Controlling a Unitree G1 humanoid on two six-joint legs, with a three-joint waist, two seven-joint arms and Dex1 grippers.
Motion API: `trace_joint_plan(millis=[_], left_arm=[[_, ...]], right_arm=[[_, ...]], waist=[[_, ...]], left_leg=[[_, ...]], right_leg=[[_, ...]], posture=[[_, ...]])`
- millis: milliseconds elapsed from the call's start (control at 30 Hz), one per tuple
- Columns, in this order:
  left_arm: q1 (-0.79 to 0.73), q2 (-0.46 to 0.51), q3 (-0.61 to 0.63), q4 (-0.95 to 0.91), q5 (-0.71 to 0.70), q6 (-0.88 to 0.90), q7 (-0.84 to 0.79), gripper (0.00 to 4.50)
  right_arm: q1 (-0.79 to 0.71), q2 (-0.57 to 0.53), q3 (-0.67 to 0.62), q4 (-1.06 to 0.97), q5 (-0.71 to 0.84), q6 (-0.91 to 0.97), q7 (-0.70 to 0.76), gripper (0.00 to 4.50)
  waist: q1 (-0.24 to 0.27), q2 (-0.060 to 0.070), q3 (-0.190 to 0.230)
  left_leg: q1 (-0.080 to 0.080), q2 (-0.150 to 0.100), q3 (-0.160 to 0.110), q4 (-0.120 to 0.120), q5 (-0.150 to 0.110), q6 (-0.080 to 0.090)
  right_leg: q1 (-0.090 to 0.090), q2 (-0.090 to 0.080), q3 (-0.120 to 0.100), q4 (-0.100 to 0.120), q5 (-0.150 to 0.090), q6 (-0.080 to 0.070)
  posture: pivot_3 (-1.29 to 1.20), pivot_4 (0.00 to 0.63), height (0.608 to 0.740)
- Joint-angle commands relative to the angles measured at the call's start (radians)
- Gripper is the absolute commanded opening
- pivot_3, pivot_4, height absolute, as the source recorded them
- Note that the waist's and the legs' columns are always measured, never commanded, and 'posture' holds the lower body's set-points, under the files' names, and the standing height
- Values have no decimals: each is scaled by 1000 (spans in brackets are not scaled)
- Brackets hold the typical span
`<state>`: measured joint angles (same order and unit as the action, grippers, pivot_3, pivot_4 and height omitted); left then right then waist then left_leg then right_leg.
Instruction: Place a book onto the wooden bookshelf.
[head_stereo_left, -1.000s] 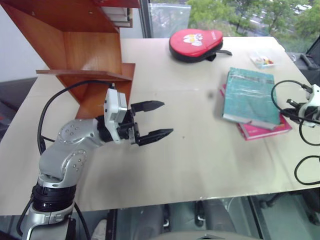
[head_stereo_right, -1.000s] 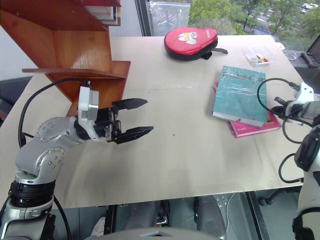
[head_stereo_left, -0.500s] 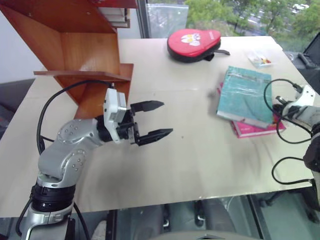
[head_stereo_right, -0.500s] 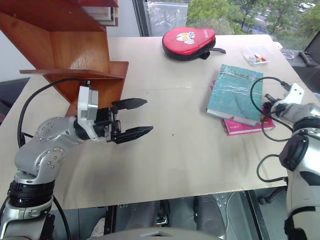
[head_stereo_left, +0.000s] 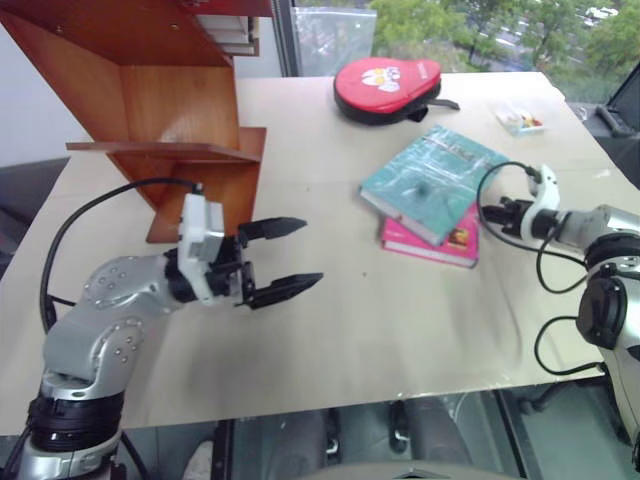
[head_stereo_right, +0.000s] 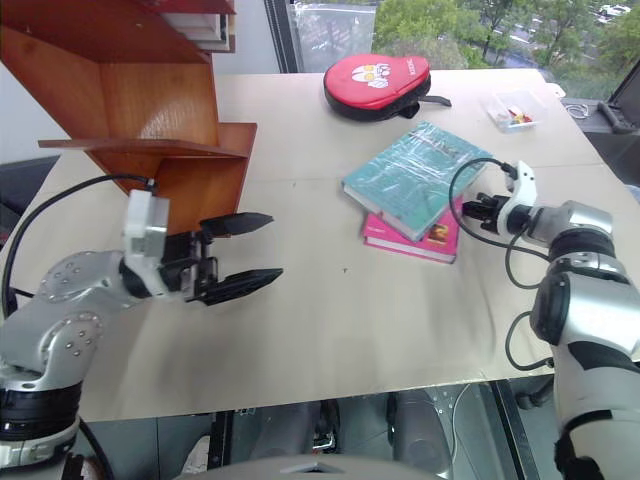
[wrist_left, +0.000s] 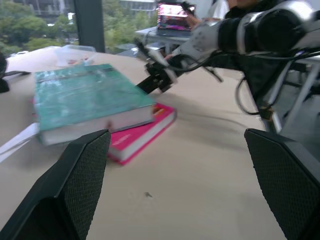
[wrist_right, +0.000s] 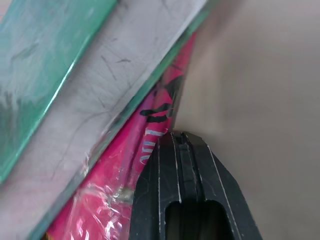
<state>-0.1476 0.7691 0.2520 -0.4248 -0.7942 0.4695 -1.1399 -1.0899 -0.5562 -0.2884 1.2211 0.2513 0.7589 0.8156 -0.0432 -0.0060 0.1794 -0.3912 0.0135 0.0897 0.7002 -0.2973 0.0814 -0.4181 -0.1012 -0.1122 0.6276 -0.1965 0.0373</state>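
Note:
The teal-green book (head_stereo_left: 428, 180) lies flat at the table's right middle, turned at an angle on top of a smaller pink book (head_stereo_left: 446, 240). My right gripper (head_stereo_left: 503, 214) is shut, its tip pressed against the pink book's (wrist_right: 150, 150) right edge just under the teal cover (wrist_right: 45, 60). My left gripper (head_stereo_left: 313, 250) hovers open over the table's left middle, pointing right toward the books with nothing between its fingers (wrist_left: 75, 185). The wooden bookshelf (head_stereo_left: 170, 100) stands at the back left, behind the left arm.
A red paddle case (head_stereo_left: 390, 85) lies at the table's far middle. A small clear plastic box (head_stereo_left: 524, 119) sits at the far right corner. Cables loop around my right wrist (head_stereo_left: 545, 190). The table's front edge (head_stereo_left: 350, 395) runs close below both arms.
My right gripper swept left against the two books, sliding them leftward and turning them. My left gripper drew back a little to the left, still open.

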Motion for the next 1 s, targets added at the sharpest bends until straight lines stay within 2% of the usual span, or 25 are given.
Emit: trace_joint_plan(millis=[33,167,267,333,400,467,533,633,733,867,1000], left_arm=[[8,30,57,4,-35,-25,-56,4500],[-4,15,75,42,-30,-18,-11,4500],[-23,-20,56,76,18,-9,96,4500],[-26,-34,38,82,46,-5,139,4500],[-15,-55,26,81,49,-16,143,4500],[-10,-67,20,83,53,-26,141,4500],[-16,-72,15,97,59,-34,135,4500],[-38,-76,4,130,71,-48,118,4500],[-62,-74,-5,160,78,-59,104,4500],[-87,-79,-17,193,92,-79,93,4500],[-81,-92,-18,182,94,-89,101,4500]], right_arm=[[-9,25,11,-46,18,28,44,42],[15,42,20,-99,24,49,58,42],[110,13,70,-282,7,96,64,42],[208,-15,106,-475,11,150,66,42],[401,-78,131,-893,79,259,92,42],[517,-111,119,-1166,142,336,85,42],[540,-88,64,-1358,214,420,31,42],[460,-2,25,-1517,284,521,-71,42],[345,77,80,-1479,227,486,-204,42],[169,150,305,-1138,6,232,-332,42],[23,234,415,-723,-128,-3,-378,42]], waist=[[2,0,0],[3,0,0],[9,0,0],[15,1,0],[36,1,0],[45,3,0],[40,5,1],[23,7,2],[28,6,2],[29,6,2],[28,5,1]], left_leg=[[0,0,0,0,0,0],[-1,-1,-1,0,0,0],[-2,-2,-3,0,0,0],[-3,-3,-6,0,0,0],[-5,-3,-7,0,0,0],[-8,-4,-11,0,0,0],[-8,-4,-10,0,0,0],[-5,-2,-5,0,1,-2],[-2,-2,-6,0,1,-6],[-2,-3,-4,1,3,-5],[-8,-4,-1,2,3,-4]], right_leg=[[0,0,0,0,0,0],[0,-1,-1,0,0,0],[0,-1,-2,-1,0,0],[0,-2,-2,0,0,0],[0,-2,-3,-1,0,0],[0,-4,-7,-2,-1,1],[-2,-3,-8,-2,-1,1],[-2,-1,-5,-1,-1,1],[-2,-1,-5,3,-2,3],[-4,-1,-3,9,-1,1],[-12,-2,0,12,1,-2]], posture=[[0,150,740],[0,150,740],[0,150,740],[0,150,740],[0,150,740],[0,150,740],[0,150,740],[0,150,740],[0,150,740],[0,150,740],[0,150,740]])
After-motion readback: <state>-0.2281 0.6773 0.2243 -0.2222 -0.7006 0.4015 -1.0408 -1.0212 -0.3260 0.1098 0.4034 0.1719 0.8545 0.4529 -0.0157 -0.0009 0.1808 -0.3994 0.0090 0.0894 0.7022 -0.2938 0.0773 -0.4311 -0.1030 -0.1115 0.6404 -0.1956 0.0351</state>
